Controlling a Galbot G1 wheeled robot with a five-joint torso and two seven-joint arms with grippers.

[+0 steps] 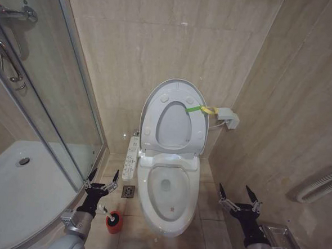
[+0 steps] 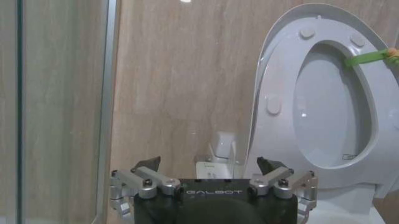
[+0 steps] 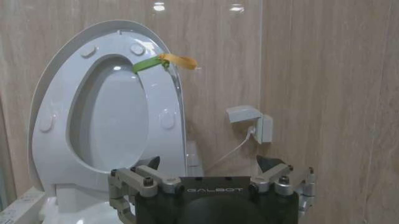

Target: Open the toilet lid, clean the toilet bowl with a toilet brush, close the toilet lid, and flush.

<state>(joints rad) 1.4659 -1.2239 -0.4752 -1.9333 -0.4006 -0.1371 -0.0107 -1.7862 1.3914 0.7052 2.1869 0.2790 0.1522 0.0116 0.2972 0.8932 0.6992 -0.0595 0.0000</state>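
My toilet lid (image 1: 174, 123) is plain white, with a green-and-yellow strap (image 1: 202, 109) at its two o'clock edge. The toilet bowl (image 1: 167, 199) is white too. At eight o'clock from it sits the brush's red cup (image 1: 114, 222). My left gripper (image 1: 101, 178) and right gripper (image 1: 237, 194) are black with silver joints. The walls (image 1: 131, 54) are beige, faintly veined tile.

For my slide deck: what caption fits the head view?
Toilet lid raised, bowl exposed; open left claw above the brush, open right claw waiting right.
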